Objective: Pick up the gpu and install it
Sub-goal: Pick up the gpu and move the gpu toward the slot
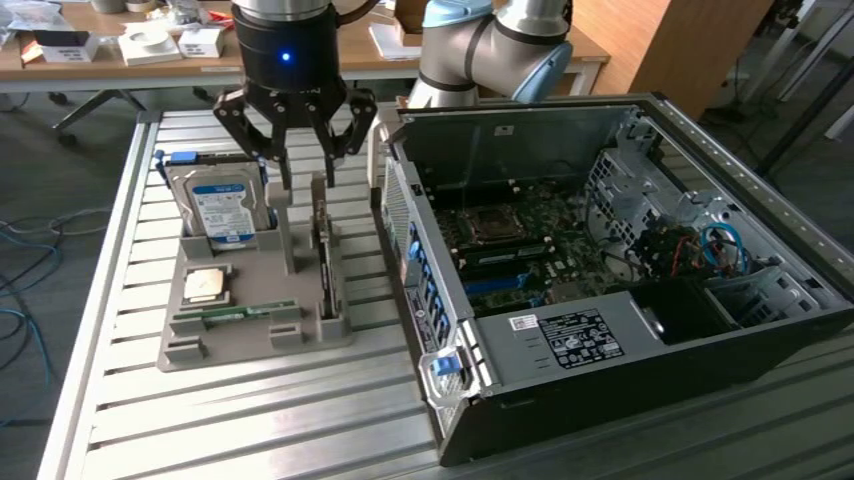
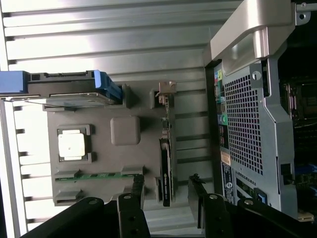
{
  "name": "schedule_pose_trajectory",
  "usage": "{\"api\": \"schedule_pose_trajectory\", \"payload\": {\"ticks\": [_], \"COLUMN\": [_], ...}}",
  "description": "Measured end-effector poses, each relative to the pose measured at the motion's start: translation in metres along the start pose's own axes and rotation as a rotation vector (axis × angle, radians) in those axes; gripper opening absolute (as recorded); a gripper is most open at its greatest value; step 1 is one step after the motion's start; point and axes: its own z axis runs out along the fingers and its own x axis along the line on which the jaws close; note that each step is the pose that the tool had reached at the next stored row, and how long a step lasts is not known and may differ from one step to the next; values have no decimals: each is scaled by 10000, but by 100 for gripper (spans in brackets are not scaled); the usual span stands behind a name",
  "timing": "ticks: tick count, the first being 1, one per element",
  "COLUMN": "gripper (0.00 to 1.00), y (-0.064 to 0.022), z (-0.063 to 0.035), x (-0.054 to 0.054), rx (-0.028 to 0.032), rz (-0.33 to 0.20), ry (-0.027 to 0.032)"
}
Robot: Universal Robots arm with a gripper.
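Observation:
The gpu (image 1: 322,250) is a thin dark card standing on edge in a slot of the grey holder tray (image 1: 227,345), at the side nearest the computer case. In the wrist view the gpu (image 2: 166,163) appears edge-on, with its pale metal bracket (image 2: 167,89) at one end. My gripper (image 1: 304,162) hangs open above the card and holds nothing. In the wrist view my gripper (image 2: 167,192) has one dark finger on each side of the card's line, apart from it.
The tray also holds a silver hard drive (image 1: 220,210) with a blue label, a CPU (image 1: 204,285) and a green RAM stick (image 1: 238,315). The open computer case (image 1: 694,330) lies at the exterior view's right with its motherboard (image 1: 521,250) exposed. A desk with boxes stands behind.

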Motion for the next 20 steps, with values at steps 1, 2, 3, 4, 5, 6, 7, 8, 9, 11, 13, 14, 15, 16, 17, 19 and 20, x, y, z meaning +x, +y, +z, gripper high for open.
{"api": "schedule_pose_trajectory", "payload": {"ticks": [1,2,3,4,5,6,7,8,9,11,13,14,15,16,17,19,20], "gripper": [49,49,49,49,49,49,49,49,49,49,49,49,49,49,49,49,49], "y": [0,-1,-1,-1,-1,-1,-1,-1,-1,-1,-2,-2,-2,-2,-3,-3,-3], "z": [5,11,17,21,25,25,26,26,26,31,39,43,49,54,60,71,76], "x": [0,0,0,0,0,0,1,1,1,0,1,1,1,1,1,2,2], "rx": [0,0,0,0,1,1,1,1,0,-1,0,0,0,-1,0,0,1], "rz": [0,0,0,0,0,0,0,0,0,0,0,0,0,0,0,0,0], "ry": [0,0,0,0,1,1,1,1,0,-2,-1,0,0,-1,0,-1,0]}}
